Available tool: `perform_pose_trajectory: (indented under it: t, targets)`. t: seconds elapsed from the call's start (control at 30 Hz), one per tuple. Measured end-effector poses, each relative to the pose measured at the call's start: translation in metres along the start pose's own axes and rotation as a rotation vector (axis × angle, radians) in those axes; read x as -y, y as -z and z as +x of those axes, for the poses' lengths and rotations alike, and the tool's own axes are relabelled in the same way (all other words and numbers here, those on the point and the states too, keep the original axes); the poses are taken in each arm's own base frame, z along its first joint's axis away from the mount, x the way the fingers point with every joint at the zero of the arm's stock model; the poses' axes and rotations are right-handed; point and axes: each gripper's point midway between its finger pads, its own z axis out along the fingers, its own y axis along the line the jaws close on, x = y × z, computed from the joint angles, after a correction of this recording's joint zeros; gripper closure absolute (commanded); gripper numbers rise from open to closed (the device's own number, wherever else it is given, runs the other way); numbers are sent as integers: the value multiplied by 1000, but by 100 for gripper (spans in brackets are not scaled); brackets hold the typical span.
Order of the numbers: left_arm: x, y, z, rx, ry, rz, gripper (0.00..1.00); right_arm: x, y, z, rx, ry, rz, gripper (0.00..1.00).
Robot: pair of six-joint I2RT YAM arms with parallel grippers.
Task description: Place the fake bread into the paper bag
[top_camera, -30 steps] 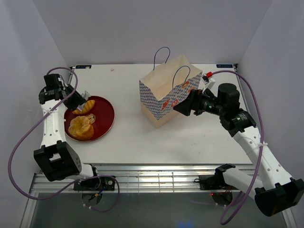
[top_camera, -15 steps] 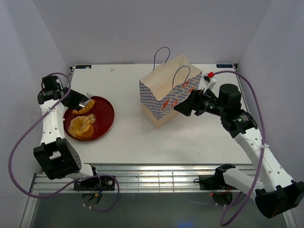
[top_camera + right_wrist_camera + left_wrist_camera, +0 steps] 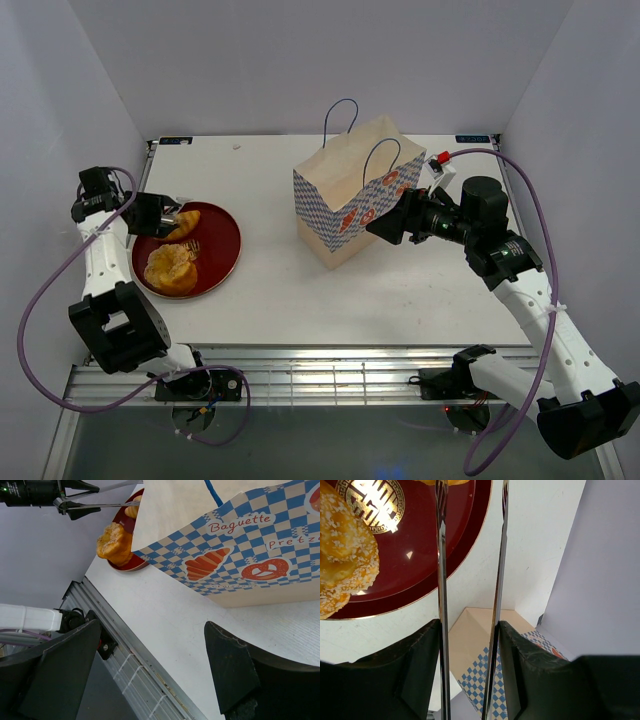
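Turned left pincer (image 3: 152,213) nearly in place since a second ago, at the plate's rim. Grasping tongs (image 3: 441,580), one blade along each finger, blades standing apart. Tong tips reaching back over plate toward 3 o'clock.

Bread (image 3: 170,266) lying on plate: a sugared piece at 7 o'clock, a croissant piece at 11 o'clock right by the tong tips. Cannot tell whether tips touch it.

No shift at right pincer (image 3: 380,228): released, jaws wide, hanging just beside bag (image 3: 345,195) at its 4 o'clock, pointed at the checked side.

Bag standing upright on worktop (image 3: 270,290), at 3 o'clock of plate and well apart from it, both handles up. Visible bread all outside bag.
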Motion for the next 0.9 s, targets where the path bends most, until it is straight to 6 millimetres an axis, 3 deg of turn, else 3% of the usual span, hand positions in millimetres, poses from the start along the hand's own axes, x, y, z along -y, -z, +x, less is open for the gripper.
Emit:
perform_pose_trajectory:
  t: [0.33, 0.67, 0.9]
  targets:
    - [1, -4, 5, -33, 81, 9, 41, 0, 0, 0, 0, -3, 0, 11]
    - [11, 15, 10, -15, 111, 55, 41, -1, 0, 0, 1, -17, -1, 11]
    - [6, 15, 14, -28, 157, 31, 41, -5, 4, -2, 12, -13, -7, 11]
